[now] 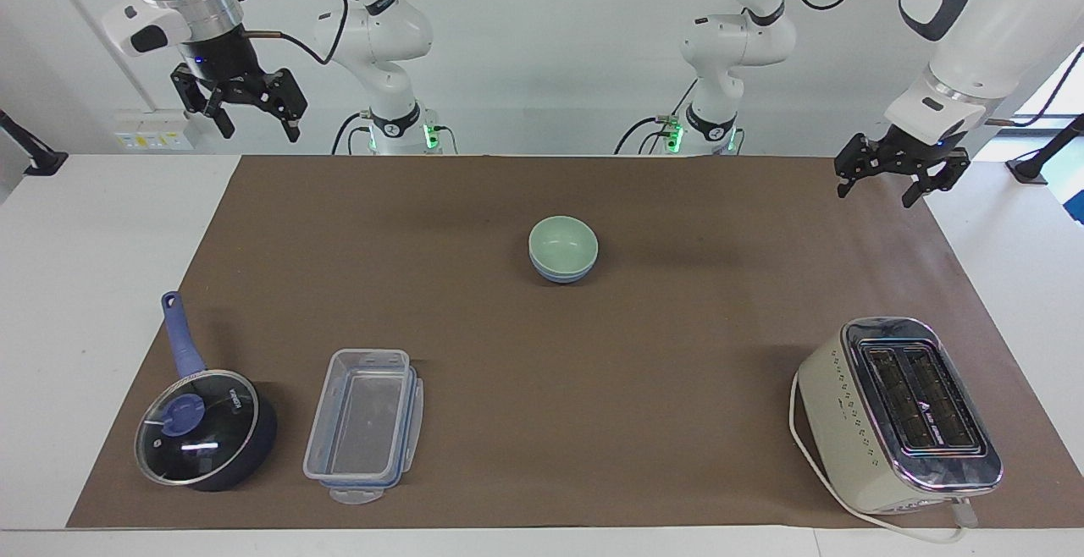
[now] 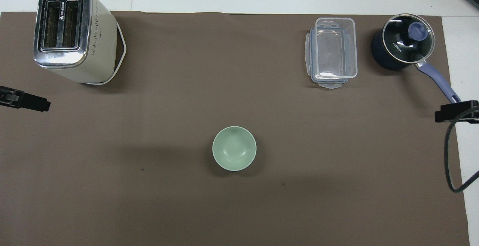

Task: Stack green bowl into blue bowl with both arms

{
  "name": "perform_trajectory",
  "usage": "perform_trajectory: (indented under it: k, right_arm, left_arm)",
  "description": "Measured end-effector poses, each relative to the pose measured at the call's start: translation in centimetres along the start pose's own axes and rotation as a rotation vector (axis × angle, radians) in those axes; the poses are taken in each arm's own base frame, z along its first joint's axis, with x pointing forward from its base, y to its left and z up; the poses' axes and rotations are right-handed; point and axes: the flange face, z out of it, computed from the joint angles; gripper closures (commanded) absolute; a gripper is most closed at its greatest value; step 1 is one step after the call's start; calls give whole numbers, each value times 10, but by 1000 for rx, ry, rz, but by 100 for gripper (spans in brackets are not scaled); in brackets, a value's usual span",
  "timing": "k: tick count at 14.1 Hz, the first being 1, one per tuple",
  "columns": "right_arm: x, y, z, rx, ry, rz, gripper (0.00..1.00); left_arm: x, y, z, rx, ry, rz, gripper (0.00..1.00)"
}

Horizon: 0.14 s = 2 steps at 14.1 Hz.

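While both hands [image 1: 887,182] [image 1: 250,115] hang open, empty, green bowl [image 1: 562,245] sits in blue bowl [image 1: 559,275].

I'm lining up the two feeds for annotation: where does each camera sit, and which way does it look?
Facing view: high across the table, looking at the robots; both arms show, right gripper and left gripper raised, open, empty.
Overhead view: above the robots' end, looking steeply down; only gripper tips show at the edges.
Shared: green bowl nested in the blue bowl, toaster, saucepan, clear container.

Left gripper [image 1: 900,184] and right gripper [image 1: 240,113] both raised, jaws spread wide, empty
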Motion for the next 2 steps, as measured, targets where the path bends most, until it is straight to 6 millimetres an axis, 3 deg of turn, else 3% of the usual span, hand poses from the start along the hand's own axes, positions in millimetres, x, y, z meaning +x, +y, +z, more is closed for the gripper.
perform_trajectory:
  k: [2]
  right_arm:
    - [1, 0, 1, 0, -1, 0, 0]
  left_arm:
    - [0, 0, 0, 0, 0, 0, 0]
